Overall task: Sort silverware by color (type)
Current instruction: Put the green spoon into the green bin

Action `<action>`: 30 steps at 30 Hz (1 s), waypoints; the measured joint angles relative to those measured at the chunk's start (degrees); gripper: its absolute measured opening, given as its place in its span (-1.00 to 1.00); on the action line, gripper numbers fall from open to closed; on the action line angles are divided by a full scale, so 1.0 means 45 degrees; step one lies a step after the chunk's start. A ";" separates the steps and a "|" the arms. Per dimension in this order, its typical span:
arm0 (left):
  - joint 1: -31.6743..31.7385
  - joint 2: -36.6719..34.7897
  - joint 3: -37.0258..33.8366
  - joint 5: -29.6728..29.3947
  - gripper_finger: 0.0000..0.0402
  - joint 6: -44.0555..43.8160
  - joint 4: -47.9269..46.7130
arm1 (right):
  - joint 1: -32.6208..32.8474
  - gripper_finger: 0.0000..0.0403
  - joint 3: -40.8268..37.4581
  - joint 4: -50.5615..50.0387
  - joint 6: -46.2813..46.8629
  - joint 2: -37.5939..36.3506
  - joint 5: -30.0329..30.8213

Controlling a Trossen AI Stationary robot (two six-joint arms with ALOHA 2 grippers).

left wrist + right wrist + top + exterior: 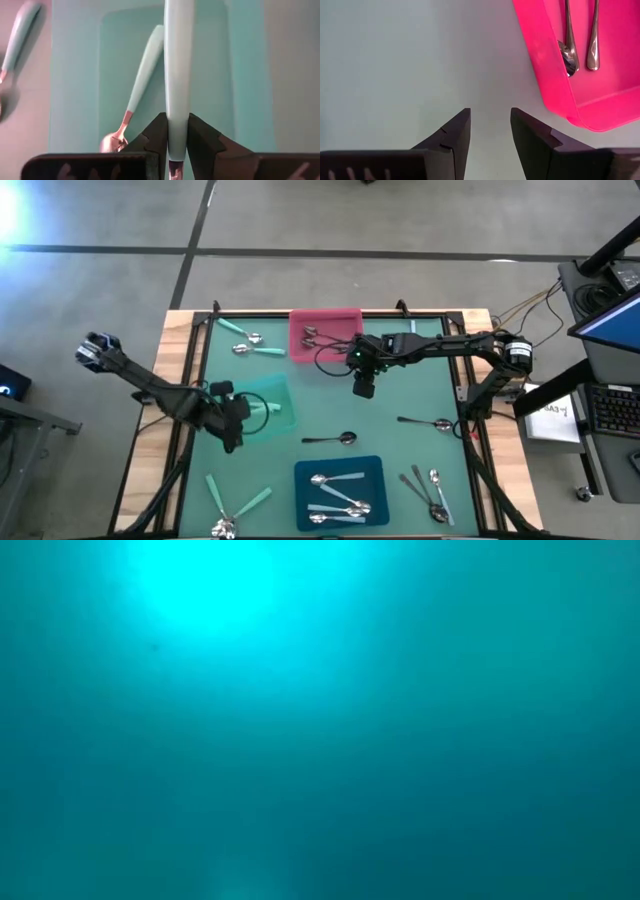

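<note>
If we let go too high, the mint-handled spoon, pinched by its handle between our left gripper fingers over the green tray, could bounce off another spoon lying there, while our right gripper hangs empty, fingers parted, beside the pink tray.

- Table mat: flat teal-green, framed by pale wood edge.
- Pink tray, at the mat's far edge: hot pink; three plain dark-metal spoons inside.
- Green tray, left of mat centre: translucent mint.
- Blue tray, near edge of the mat: deep blue; pale-blue-handled spoons with shiny bowls.
- Left gripper: dark fingers around a mint-handled spoon; second mint spoon has a coppery neck.
- Right gripper: black.
- Loose dark spoon mid-mat.
</note>
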 joint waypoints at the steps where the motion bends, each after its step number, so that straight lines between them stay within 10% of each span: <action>1: 0.0100 -0.0156 -0.0221 -0.0013 -0.78 -0.0039 0.0190 | 0.0000 -0.34 0.0000 0.0000 0.0000 0.0000 0.0000; 20: 0.0360 0.0766 0.1534 0.0070 -0.35 0.0949 0.1723 | 0.0000 -0.34 0.0000 0.0024 0.0000 0.0000 0.0000; 30: -0.1171 0.3797 0.3625 0.4643 -0.38 -0.1186 0.2619 | 0.0000 -0.34 0.0000 0.0029 0.0000 0.0000 -0.0004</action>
